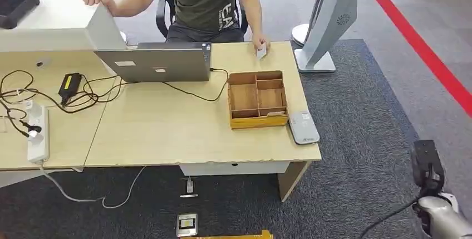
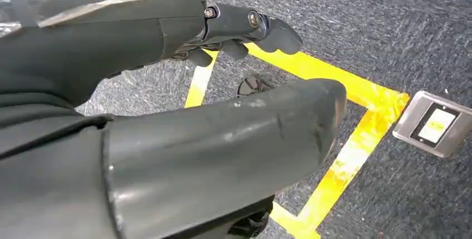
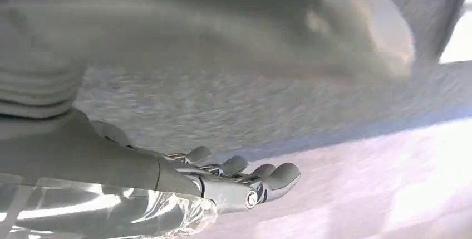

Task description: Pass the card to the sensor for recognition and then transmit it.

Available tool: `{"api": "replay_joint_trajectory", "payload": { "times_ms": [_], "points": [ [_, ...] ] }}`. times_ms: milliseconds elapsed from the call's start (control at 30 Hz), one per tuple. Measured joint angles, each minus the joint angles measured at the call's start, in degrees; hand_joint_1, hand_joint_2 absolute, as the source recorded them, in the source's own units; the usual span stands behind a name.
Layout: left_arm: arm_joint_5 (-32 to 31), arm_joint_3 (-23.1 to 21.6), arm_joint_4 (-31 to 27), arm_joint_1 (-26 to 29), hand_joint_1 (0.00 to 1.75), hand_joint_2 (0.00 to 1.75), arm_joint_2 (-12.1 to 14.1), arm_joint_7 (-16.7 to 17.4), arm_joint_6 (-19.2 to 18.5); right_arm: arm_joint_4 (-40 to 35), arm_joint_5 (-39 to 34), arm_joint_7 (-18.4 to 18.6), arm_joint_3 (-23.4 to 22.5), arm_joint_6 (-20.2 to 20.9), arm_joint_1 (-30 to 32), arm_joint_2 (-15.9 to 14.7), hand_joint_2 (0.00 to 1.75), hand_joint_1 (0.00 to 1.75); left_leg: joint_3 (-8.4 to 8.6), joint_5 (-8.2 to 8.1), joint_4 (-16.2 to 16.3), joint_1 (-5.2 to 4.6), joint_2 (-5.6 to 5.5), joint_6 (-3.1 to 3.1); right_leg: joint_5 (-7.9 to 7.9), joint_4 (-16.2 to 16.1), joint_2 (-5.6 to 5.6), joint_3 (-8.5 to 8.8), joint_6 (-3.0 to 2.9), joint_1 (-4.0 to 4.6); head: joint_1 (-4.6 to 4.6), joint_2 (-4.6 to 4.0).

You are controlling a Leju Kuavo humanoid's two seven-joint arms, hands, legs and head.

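A person seated behind the desk holds a small white card [image 1: 261, 52] at the desk's far edge. The flat grey sensor [image 1: 303, 127] lies at the desk's near right corner, beside a wooden compartment box [image 1: 257, 100]. My right arm [image 1: 435, 200] hangs low to the right of the desk, well away from the sensor. In the right wrist view my right hand [image 3: 228, 182] has its fingers stretched out and holds nothing. My left hand [image 2: 139, 44] hangs over the carpet, fingers loosely apart, with nothing in it.
A grey laptop [image 1: 158, 63], a charger and tangled cables [image 1: 72, 91] and a white power strip [image 1: 38, 133] take up the desk's left. A white stand [image 1: 325, 22] rises beyond the right corner. Yellow floor tape [image 2: 356, 144] and a metal floor socket [image 2: 437, 123] lie below.
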Motion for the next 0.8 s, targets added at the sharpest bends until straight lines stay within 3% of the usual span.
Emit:
{"api": "replay_joint_trajectory", "payload": {
  "times_ms": [267,467,633,733,800],
  "points": [
    [-0.59,-0.44,0.0,-0.11,0.0,0.0,0.0,-0.15,-1.2,-13.43,17.63,5.84,-8.12,4.77,-2.03,1.23,1.75,0.0,-0.03,0.07,-0.01,0.02,-0.05,-0.09,0.01,0.11,-0.06,-0.06,-0.03,0.02,-0.02,0.0],
    [-1.53,-0.96,0.0,-0.23,0.0,0.0,0.0,-0.07,-1.51,-19.98,25.82,7.41,-9.32,7.63,-6.5,4.09,1.75,0.0,0.0,0.12,-0.01,0.02,-0.02,-0.13,0.06,0.14,-0.05,-0.11,-0.1,0.02,-0.02,0.0],
    [-1.51,-1.33,0.0,-0.22,0.0,0.0,0.0,-0.04,-1.44,-22.74,32.84,9.54,-9.06,7.3,-10.42,7.24,1.75,0.0,-0.05,0.15,-0.01,0.02,-0.03,-0.12,0.06,0.18,-0.06,-0.16,-0.1,0.02,-0.02,0.0],
    [-1.4,-1.33,0.0,-0.2,0.0,0.0,-0.07,0.02,-1.4,-23.44,41.81,13.01,-8.31,5.7,-12.72,9.25,1.75,0.0,-0.09,0.15,-0.01,0.02,-0.02,-0.13,0.06,0.2,-0.06,-0.21,-0.11,0.02,-0.02,0.0],
    [-1.07,-1.33,0.0,-0.22,0.0,0.0,-0.09,-0.15,-1.4,-23.66,53.08,16.42,-7.63,5.09,-14.4,10.8,1.75,0.0,-0.08,0.16,-0.01,0.02,0.01,-0.13,0.07,0.21,-0.05,-0.26,-0.12,0.02,-0.04,0.0]
  ]
}}
